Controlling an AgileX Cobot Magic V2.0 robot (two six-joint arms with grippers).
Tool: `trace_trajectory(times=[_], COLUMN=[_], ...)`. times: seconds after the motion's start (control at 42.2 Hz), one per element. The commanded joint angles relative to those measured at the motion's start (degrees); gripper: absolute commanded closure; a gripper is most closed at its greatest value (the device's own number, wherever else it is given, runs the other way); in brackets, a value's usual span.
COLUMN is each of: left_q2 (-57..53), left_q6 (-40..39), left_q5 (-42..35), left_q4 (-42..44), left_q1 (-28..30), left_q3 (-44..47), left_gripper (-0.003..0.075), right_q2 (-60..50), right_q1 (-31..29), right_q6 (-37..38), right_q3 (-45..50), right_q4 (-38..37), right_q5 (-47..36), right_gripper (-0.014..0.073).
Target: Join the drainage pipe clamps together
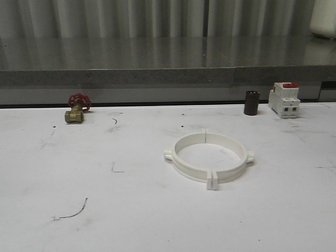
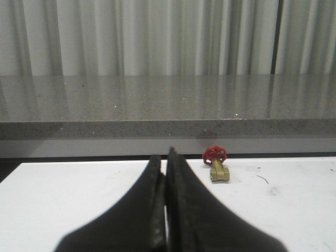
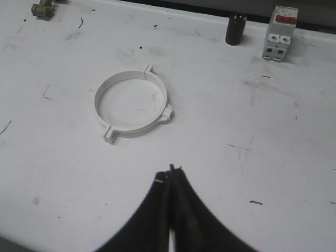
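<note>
Two white plastic semicircular drainage pipe clamps (image 1: 209,156) lie joined as one ring on one white bench (image 1: 105,210). One brass valve with a red handwheel (image 1: 76,109), one dark cylindrical cap (image 1: 251,103) and one white boxy breaker with a red top (image 1: 284,99). Two black tools: left tool (image 2: 165,173), right tool (image 3: 172,181)

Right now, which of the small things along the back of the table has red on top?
The white boxy breaker, far right. The dark cylinder beside it is plain; the brass valve on the left has a red handwheel behind it.
</note>
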Motion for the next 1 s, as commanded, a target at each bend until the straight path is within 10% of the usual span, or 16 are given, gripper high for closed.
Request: trace_trajectory(times=[0.0,0.971], left_q2=[-0.7,-0.7], left_q6=[-0.2,-0.2], left_q5=[-3.6,-3.6], left_q4=[-0.8,-0.8], left_q1=[-0.5,-0.5], left_q3=[1.3,1.3], left_gripper=[0.0741,0.0741], right_q2=[-0.1,-5.8], right_q1=[-0.3,-3.0], right_q6=[-0.6,-0.6], right_q3=[-1.4,1.6], right_q4=[0.3,-2.1], right_q5=[-3.7,-5.5], right_gripper=[0.071,0.071])
